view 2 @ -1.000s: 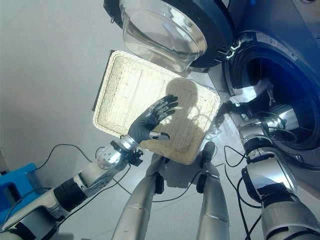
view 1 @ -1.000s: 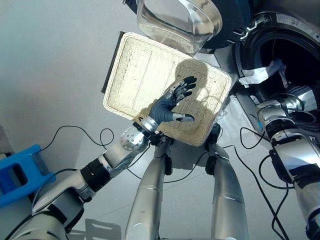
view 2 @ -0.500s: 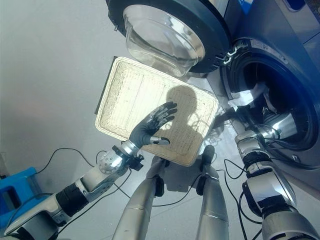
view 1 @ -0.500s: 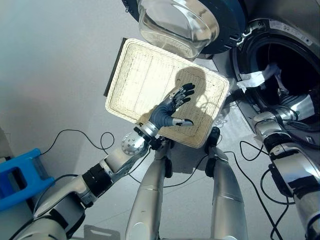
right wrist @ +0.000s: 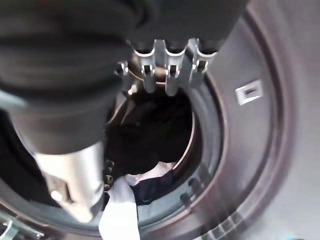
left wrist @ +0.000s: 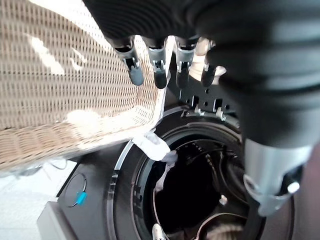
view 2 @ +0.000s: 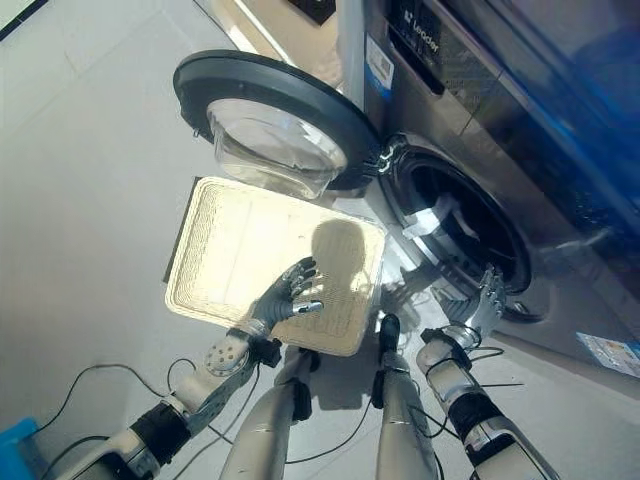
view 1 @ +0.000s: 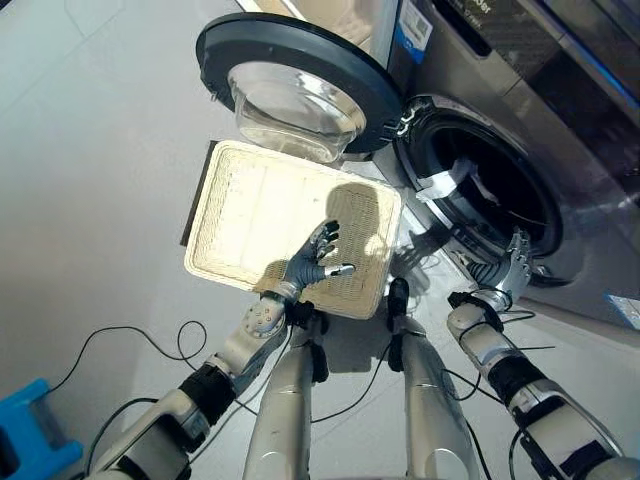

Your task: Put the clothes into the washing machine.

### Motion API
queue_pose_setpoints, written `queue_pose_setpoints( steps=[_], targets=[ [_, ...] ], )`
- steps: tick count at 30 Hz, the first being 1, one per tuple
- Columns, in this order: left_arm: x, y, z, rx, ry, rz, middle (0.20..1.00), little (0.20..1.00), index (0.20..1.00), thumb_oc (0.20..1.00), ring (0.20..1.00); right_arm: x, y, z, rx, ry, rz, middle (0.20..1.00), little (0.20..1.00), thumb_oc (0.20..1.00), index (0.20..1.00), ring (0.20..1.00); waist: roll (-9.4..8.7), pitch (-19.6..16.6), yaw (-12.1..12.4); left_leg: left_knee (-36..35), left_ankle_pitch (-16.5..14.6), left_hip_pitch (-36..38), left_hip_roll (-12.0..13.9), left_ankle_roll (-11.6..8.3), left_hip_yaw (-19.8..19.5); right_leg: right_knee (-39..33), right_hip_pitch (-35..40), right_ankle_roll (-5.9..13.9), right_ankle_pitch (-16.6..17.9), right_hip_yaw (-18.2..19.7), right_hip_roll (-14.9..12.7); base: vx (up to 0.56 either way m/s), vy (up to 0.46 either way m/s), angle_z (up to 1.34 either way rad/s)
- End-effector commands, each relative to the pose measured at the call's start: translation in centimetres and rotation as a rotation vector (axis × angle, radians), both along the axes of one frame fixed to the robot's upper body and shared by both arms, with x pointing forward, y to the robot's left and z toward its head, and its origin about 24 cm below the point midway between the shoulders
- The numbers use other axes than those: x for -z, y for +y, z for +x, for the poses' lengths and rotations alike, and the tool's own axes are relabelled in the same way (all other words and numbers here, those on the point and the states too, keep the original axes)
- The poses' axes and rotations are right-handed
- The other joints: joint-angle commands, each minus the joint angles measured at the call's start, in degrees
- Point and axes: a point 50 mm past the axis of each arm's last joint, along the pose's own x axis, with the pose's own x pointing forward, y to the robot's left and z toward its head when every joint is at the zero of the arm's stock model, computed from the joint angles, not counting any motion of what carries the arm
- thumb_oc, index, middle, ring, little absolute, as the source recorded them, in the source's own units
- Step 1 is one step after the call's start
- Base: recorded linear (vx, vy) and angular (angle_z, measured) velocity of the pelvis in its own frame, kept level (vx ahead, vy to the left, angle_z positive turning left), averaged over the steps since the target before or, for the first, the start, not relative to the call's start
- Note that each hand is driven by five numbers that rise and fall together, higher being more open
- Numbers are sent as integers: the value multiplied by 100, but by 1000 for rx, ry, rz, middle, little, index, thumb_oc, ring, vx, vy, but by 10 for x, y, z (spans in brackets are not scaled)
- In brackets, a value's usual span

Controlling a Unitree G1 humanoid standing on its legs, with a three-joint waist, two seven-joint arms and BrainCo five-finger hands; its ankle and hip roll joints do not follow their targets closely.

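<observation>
This looks like a laundry corner, in a home or perhaps a test room (which of the two cannot be told). A grey front-loading washer [view 1: 520, 120] stands on a pale, smooth floor [view 1: 90, 150], its round door [view 1: 295, 80] swung wide open with the glass bowl showing. A white cloth [view 1: 445, 182] hangs over the lip of the dark drum [view 1: 490, 195]. A flat wicker basket [view 1: 255, 225] lies on the floor just beside the washer.

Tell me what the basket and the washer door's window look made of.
Basket: pale woven wicker or rattan, matte; the weave rows show on its floor and rim. Door window: clear, glossy glass or plastic bowl, judging by its reflections, set in a dark grey, probably plastic ring.
</observation>
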Motion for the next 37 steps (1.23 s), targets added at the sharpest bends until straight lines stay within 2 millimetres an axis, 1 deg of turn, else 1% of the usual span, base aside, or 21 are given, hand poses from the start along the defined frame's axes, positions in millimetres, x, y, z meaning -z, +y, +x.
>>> queue_pose_setpoints(
  steps=[1,3,7,8,9,10,11,13,14,16,19,20,22,23,24,27,29,30,34,37],
  targets=[
    [-1,-6,-2,11,-33,-6,1000,1000,1000,1000,1000,-10,6,3,-56,-44,-39,1000,1000,1000,1000,1000,-99,-64,134,321,-697,425,-181,-12,270,189,301,364,-59,-247,136,0,0,0],
    [6,-3,-2,-3,-13,-1,1000,1000,1000,1000,1000,-4,8,-1,-63,-26,-48,1000,1000,1000,1000,1000,-129,-64,126,302,-713,588,-164,-22,250,175,451,364,-77,-222,143,0,0,0],
    [8,-1,-2,-6,-8,2,1000,1000,1000,1000,1000,-2,9,-2,-68,-19,-47,1000,1000,1000,1000,1000,-141,-64,125,293,-715,651,-160,-23,242,164,512,366,-79,-214,146,0,0,0],
    [14,0,-4,-8,-4,22,1000,1000,1000,1000,1000,4,11,-4,-81,1,-48,1000,1000,1000,1000,1000,-166,-64,125,243,-696,791,-152,-28,220,123,651,357,-73,-195,163,73,23,4],
    [40,9,-12,-42,70,98,1000,1000,1000,1000,1000,25,14,-13,-148,108,-47,1000,1000,1000,1000,1000,-249,-64,126,96,-673,1410,-126,-64,115,-16,1294,359,-99,-122,166,163,37,4],
    [60,15,-19,-78,133,138,1000,1000,1000,1000,1000,41,16,-22,-201,185,-12,1000,1000,1000,1000,1000,-305,-150,119,-29,-667,1755,-124,-84,56,-155,1667,366,-111,-68,186,249,33,-9],
    [76,20,-26,-103,188,172,1000,1000,1000,1000,1000,54,17,-30,-249,248,5,1000,1000,1000,1000,1000,-339,-333,119,-140,-640,1904,-111,-106,18,-308,1849,366,-84,-34,204,207,16,-18],
    [88,25,-33,-120,229,196,1000,1000,1000,1000,1000,62,20,-36,-291,296,15,1000,1000,1000,1000,1000,-372,-462,117,-208,-622,2025,-111,-118,-3,-411,1993,364,-74,2,228,176,-1,-16],
    [108,34,-46,-160,308,228,1000,1000,1000,1000,1000,78,27,-48,-362,382,43,1000,1000,1000,1000,1000,-456,-734,112,-361,-608,2297,-116,-133,-34,-622,2316,358,-70,65,273,226,-13,-8],
    [127,41,-59,-196,398,246,1000,1000,1000,1000,1000,92,31,-59,-417,460,65,1000,1000,1000,1000,1000,-522,-988,112,-525,-604,2549,-112,-128,-19,-789,2600,345,-83,92,313,219,-31,-7],
    [143,49,-71,-234,472,279,1000,1000,1000,1000,1000,110,39,-72,-479,567,104,1000,1000,1000,1000,1000,-573,-1297,114,-714,-569,2817,-83,-131,-23,-950,2852,341,-55,120,341,164,-43,-6],
    [148,51,-75,-247,491,290,1000,1000,1000,1000,1000,115,42,-76,-498,600,119,1000,1000,1000,1000,1000,-588,-1412,125,-805,-546,2925,-79,-139,-40,-1037,2963,341,-37,124,351,139,-42,-4],
    [150,51,-77,-252,501,298,1000,1000,1000,1000,1000,118,45,-78,-515,622,128,1000,1000,1000,1000,1000,-595,-1472,133,-862,-531,2983,-79,-143,-55,-1090,3024,342,-24,128,358,94,-44,-3],
    [155,53,-82,-255,524,316,1000,1000,1000,1000,1000,125,50,-83,-539,661,135,1000,1000,1000,1000,1000,-612,-1625,161,-995,-490,3084,-87,-146,-107,-1227,3143,334,17,140,380,162,-79,-1],
    [159,52,-87,-255,541,324,1000,1000,1000,1000,1000,129,55,-87,-561,695,133,1000,1000,1000,1000,1000,-617,-1745,173,-1090,-463,3175,-93,-152,-142,-1341,3245,327,51,151,396,150,-72,1],
    [163,49,-93,-244,543,341,1000,1000,1000,1000,1000,137,62,-94,-579,748,140,1000,1000,1000,1000,1000,-614,-1926,193,-1266,-411,3310,-102,-146,-189,-1527,3395,301,105,180,435,93,-47,2],
    [163,46,-93,-228,533,348,1000,1000,1000,1000,1000,140,63,-96,-584,766,147,1000,1000,1000,1000,1000,-617,-1978,201,-1335,-388,3351,-116,-141,-211,-1663,3457,289,164,204,455,41,-40,5],
    [162,40,-94,-179,518,357,1000,1000,1000,1000,1000,143,63,-99,-600,801,159,1000,1000,1000,1000,1000,-615,-2049,221,-1438,-325,3357,-117,-179,-301,-1931,3542,296,313,226,478,20,-34,9],
    [163,35,-95,-112,520,391,1000,1000,1000,1000,1000,145,65,-99,-616,832,166,1000,1000,1000,1000,1000,-617,-2118,241,-1438,-330,3331,-120,-161,-383,-1959,3585,273,295,255,503,1,-19,5],
    [166,38,-98,-103,542,400,1000,1000,1000,1000,1000,150,66,-104,-623,878,191,1000,1000,1000,1000,1000,-622,-2193,248,-1438,-350,3390,-108,-139,-408,-1907,3658,240,209,256,523,73,-15,0]
  ],
)
